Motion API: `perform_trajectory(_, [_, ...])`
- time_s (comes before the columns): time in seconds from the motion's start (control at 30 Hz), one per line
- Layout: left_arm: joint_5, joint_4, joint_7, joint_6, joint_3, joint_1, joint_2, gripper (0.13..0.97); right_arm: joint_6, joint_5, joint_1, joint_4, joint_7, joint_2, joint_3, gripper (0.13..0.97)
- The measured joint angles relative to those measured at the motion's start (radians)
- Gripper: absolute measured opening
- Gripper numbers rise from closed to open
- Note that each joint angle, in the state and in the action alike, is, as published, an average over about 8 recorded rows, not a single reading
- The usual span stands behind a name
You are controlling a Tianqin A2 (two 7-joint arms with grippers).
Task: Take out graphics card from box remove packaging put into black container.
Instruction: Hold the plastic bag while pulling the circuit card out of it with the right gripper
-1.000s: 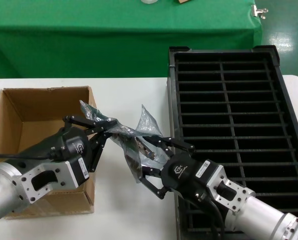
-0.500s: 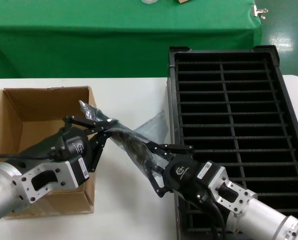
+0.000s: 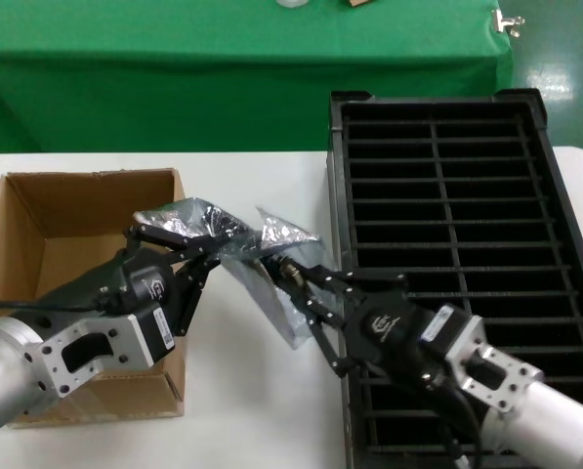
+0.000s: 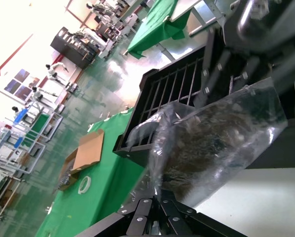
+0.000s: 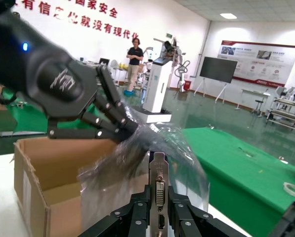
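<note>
The crinkly packaging bag hangs stretched between my two grippers above the white table. My left gripper is shut on the bag's end by the cardboard box; the left wrist view shows its fingertips pinching the bag. My right gripper is shut on the graphics card at its silver bracket. The bracket with its ports stands between the right fingers, with the bag behind it. The black container lies to the right and holds nothing.
The box stands open at the left of the white table. A green-clothed table runs along the back, with a binder clip at its right end. My right arm lies over the container's near part.
My right gripper has moved right and slightly up with the card's bracket. The bag has been pulled taut and has risen at the left gripper. The left arm has stayed in place.
</note>
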Motion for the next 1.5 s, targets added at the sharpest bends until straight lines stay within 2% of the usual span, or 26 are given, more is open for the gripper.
perform_trajectory(0.47, [0.000, 0.000, 0.000, 0.000, 0.000, 0.000, 0.000, 0.139, -0.040, -0.025, -0.045, 0.210, 0.180, 0.183, 0.089, 0.189])
perform_trajectory(0.77, [0.000, 0.000, 0.000, 0.000, 0.000, 0.000, 0.000, 0.139, -0.059, -0.006, -0.073, 0.272, 0.221, 0.248, 0.126, 0.189])
perform_trajectory(1.1, [0.000, 0.000, 0.000, 0.000, 0.000, 0.000, 0.000, 0.139, -0.091, 0.079, -0.171, 0.345, 0.190, 0.357, 0.225, 0.189])
perform_trajectory(1.37, [0.000, 0.000, 0.000, 0.000, 0.000, 0.000, 0.000, 0.139, -0.175, 0.214, -0.284, 0.378, 0.084, 0.457, 0.413, 0.189])
perform_trajectory(1.5, [0.000, 0.000, 0.000, 0.000, 0.000, 0.000, 0.000, 0.139, -0.229, 0.247, -0.330, 0.381, 0.063, 0.528, 0.508, 0.189])
